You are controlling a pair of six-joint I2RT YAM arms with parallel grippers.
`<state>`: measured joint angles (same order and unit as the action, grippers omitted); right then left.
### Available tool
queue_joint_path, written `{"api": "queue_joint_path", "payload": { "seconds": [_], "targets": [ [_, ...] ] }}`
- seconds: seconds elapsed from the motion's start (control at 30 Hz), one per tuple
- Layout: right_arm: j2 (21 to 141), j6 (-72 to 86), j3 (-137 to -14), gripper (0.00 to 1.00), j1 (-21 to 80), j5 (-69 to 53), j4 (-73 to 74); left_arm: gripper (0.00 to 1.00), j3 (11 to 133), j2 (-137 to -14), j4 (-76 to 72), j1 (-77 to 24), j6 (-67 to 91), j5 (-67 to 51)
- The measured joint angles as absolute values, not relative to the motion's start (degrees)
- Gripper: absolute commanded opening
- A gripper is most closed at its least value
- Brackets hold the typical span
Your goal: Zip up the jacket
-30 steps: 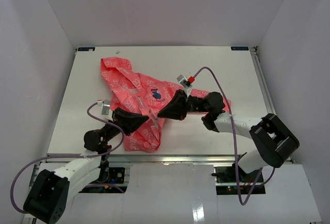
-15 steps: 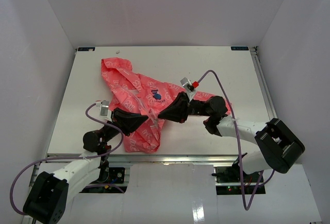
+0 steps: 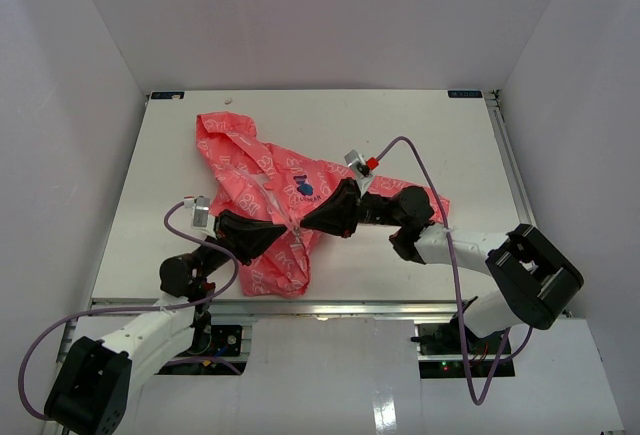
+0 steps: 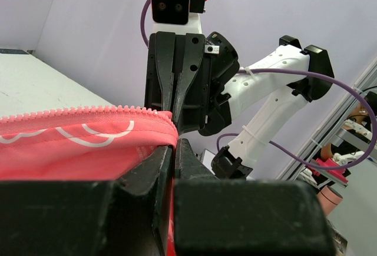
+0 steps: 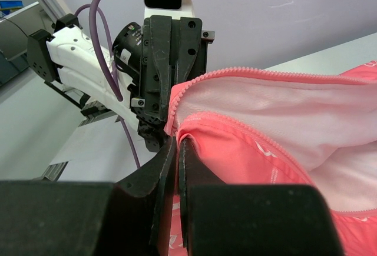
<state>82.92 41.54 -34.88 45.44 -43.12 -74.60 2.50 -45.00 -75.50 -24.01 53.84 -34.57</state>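
- White walls close in a white tabletop (image 3: 420,125); the coral-pink thin-fabric hooded jacket (image 3: 262,170) lies crumpled on its left-centre part, hood toward the far left corner and hem toward the near edge.
- Both black claws meet almost tip to tip over the jacket's lower front. The left claw (image 3: 283,232) comes in from the near left, and the right claw (image 3: 305,223) from the right.
- In the left wrist view, the left claw (image 4: 172,150) is clamped on a front edge lined with pink zipper teeth (image 4: 88,110), and the other claw stands upright just behind it.
- In the right wrist view, the right claw (image 5: 177,144) is pinched on the facing edge, pale lining showing beyond it.
- Judged from this, the two edges lie just beside each other between the claws, and the opening's long axis runs away from them toward the hood. Neither arm is clearly nearer. I cannot find a slider or pull in any view.
- A small dark-blue chest logo (image 3: 304,188) sits just beyond the right claw, too small to read. The white outline print spells nothing legible, and no other writing can be read.
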Motion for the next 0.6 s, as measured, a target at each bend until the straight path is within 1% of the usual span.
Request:
{"api": "queue_joint_path", "payload": {
  "seconds": [0.6],
  "targets": [
    [83.13,41.56,-35.59,0.08,45.89,-42.04,-74.45,0.0,2.5,-46.69,-75.73,-24.01,52.51,-34.95]
  ]
}}
